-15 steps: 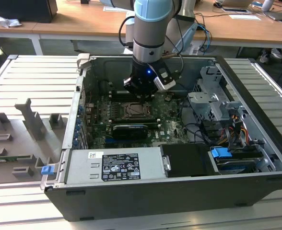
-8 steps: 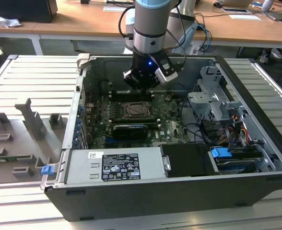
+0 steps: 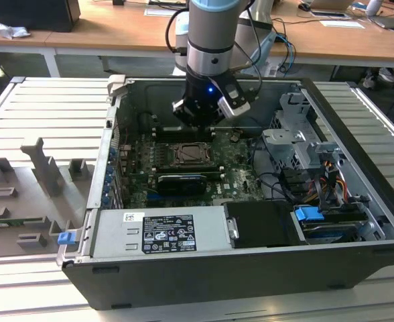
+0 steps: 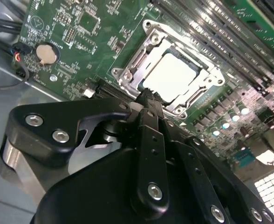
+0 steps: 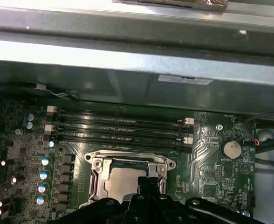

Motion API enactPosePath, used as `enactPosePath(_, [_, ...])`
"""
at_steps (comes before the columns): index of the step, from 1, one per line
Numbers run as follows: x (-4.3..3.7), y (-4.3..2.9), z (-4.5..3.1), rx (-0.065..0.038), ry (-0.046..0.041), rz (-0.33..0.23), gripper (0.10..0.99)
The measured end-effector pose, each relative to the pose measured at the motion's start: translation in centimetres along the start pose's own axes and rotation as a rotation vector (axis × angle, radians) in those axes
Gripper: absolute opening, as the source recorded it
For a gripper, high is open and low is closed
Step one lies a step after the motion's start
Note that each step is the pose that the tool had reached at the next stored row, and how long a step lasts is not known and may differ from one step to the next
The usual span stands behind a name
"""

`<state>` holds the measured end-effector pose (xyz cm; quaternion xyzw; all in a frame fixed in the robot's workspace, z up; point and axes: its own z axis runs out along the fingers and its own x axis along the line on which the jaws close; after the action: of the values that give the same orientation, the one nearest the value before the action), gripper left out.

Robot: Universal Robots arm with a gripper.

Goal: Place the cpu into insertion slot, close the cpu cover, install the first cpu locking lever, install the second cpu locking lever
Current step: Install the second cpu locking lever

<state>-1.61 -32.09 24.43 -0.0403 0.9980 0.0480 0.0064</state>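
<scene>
Sitting in the insertion slot (image 4: 172, 77) on the green motherboard (image 4: 81, 32), the cpu (image 4: 172, 79) shows its pale face through the window of the cpu cover (image 4: 127, 74), which lies flat over it in both wrist views. The gripper (image 4: 147, 95) hangs just above the socket's near edge; its two black fingers (image 4: 151, 116) are pressed together with nothing between them, the tips close over the metal frame — whether they touch it cannot be told. In the first wrist view the closed fingertips (image 5: 148, 183) overlap the chip's edge, and the memory slots (image 5: 118, 128) and a coin battery (image 5: 231, 149) lie beyond. The exterior view adds what the wrist cameras miss — the arm (image 3: 214, 40) reaching down into the open computer case (image 3: 250, 268), the gripper above the socket, drive bays (image 3: 297, 127) toward the exterior view's right, and a grey slatted table (image 3: 43, 114) underneath.
</scene>
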Motion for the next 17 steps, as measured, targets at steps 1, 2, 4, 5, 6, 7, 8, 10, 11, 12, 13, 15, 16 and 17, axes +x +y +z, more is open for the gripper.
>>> enactPosePath(1, [0.01,-0.13,-0.01,0.0,0.0,0.0,0.106])
enactPosePath(2, [0.02,-0.27,-0.02,0.0,-0.0001,0.0,0.106])
enactPosePath(4, [0.03,-0.43,-0.04,0.0,0.0,0.0,0.106])
enactPosePath(5, [0.04,-0.5,-0.05,0.0,0.0,0.0,0.106])
enactPosePath(6, [0.04,-0.6,-0.06,0.0,0.0,0.0,0.106])
enactPosePath(7, [0.05,-0.64,-0.06,0.0,0.0,0.0,0.106])
enactPosePath(8, [0.05,-0.69,-0.06,0.0,0.0,0.0,0.106])
enactPosePath(10, [0.06,-0.79,-0.07,0.0,-0.0001,0.0,0.106])
enactPosePath(11, [0.07,-0.85,-0.08,0.0,-0.0001,0.0,0.106])
enactPosePath(12, [0.07,-0.89,-0.08,0.0,0.0,0.0,0.106])
enactPosePath(13, [0.08,-0.94,-0.09,0.0,0.0,0.0,0.106])
enactPosePath(15, [0.08,-1.02,-0.1,0.0,0.0,0.0,0.106])
enactPosePath(16, [0.08,-1.05,-0.1,0.0,0.0,0.0,0.106])
enactPosePath(17, [0.09,-1.09,-0.1,0.0,0.0,0.0,0.106])
